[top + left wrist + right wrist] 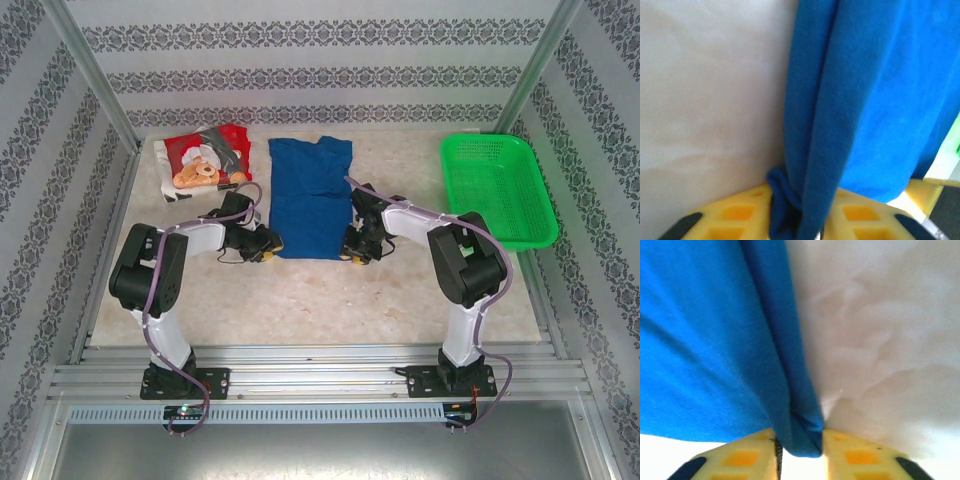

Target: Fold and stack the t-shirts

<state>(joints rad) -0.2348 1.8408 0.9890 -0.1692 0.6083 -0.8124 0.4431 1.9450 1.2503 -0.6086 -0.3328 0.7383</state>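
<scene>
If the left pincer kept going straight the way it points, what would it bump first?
The blue t-shirt: the left pincer pinches its edge, and more of that cloth lies straight ahead, though depth is unclear.

We log the blue shirt as plain royal blue, darker in its folds. Red shirt: red, with a tan teddy-bear print and grey and white patches. Basket: bright green mesh. Table: pale cream, faintly marbled. Walls: white with grey ornamental bands. Arms: black and pale grey, with purple cables. Fingers: yellow, with black pads.
</scene>
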